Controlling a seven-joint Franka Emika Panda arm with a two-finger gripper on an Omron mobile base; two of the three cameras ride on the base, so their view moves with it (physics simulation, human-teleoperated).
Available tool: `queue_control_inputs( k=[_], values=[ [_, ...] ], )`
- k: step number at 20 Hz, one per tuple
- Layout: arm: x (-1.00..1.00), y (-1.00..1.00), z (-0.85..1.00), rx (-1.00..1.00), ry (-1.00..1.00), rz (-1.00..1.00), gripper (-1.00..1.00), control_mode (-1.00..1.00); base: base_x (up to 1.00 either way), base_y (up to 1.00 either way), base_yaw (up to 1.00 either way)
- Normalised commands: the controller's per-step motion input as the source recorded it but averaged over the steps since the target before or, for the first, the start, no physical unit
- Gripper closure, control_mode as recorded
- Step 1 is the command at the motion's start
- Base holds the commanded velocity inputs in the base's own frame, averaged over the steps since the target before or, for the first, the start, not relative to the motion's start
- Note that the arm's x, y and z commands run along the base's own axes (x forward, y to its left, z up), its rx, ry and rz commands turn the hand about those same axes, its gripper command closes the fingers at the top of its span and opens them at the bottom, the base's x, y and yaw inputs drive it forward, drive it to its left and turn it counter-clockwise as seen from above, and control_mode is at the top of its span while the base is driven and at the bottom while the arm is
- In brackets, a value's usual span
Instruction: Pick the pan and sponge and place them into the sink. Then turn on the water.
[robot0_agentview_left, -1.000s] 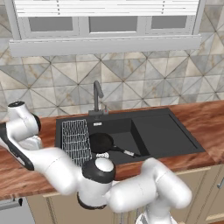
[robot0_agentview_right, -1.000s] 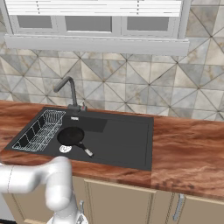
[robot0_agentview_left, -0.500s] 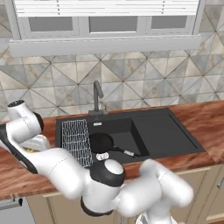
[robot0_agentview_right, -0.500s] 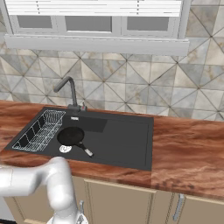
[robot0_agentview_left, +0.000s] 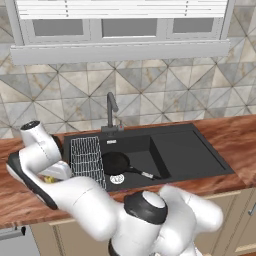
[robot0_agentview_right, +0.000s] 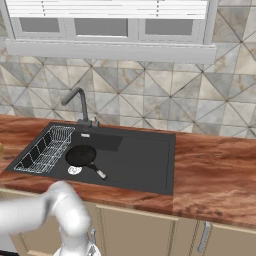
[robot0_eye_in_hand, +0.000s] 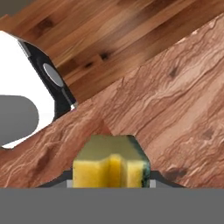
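Note:
In the hand view the yellow sponge (robot0_eye_in_hand: 111, 164) with its green top sits pinched between the fingertips of my gripper (robot0_eye_in_hand: 111, 183), close over the wooden counter (robot0_eye_in_hand: 175, 100). The sponge's body bulges under the squeeze. In the left base view a yellow bit of the sponge (robot0_agentview_left: 48, 178) peeks out under my wrist, left of the sink (robot0_agentview_left: 187, 150). The black pan (robot0_agentview_left: 115, 162) lies in the basin beside the silver drain, handle pointing right; it is also in the right base view as the pan (robot0_agentview_right: 81, 155) in the sink (robot0_agentview_right: 142, 162). No water runs from the faucet (robot0_agentview_left: 111, 106).
A white wire rack (robot0_agentview_left: 87, 157) fills the sink's left side, between my hand and the pan. The dark faucet (robot0_agentview_right: 77, 100) stands behind the basin. The sink's right half is a flat drainboard. The wooden counter (robot0_agentview_right: 215, 175) stretches right. My own elbow bulks in the foreground.
My wrist has shifted slightly right, toward the sink, and the elbow has swung lower in the foreground. The pan and the sink stand as before.

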Motion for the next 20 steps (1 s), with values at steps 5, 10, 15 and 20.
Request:
queue_control_inputs(
  k=[5,10,15,20],
  values=[
    [-0.23,-0.56,0.03,0.0,-0.08,0.0,1.0,-1.0,0.0,0.0,0.0],
    [-0.01,-0.59,0.08,0.0,-0.06,0.0,1.0,-1.0,0.0,0.0,0.0],
    [0.0,-0.6,0.09,0.0,-0.06,0.0,1.0,-1.0,0.0,0.0,0.0],
    [0.0,-0.57,0.02,0.03,-0.05,0.0,1.0,-1.0,0.0,0.0,0.0]
  ],
)
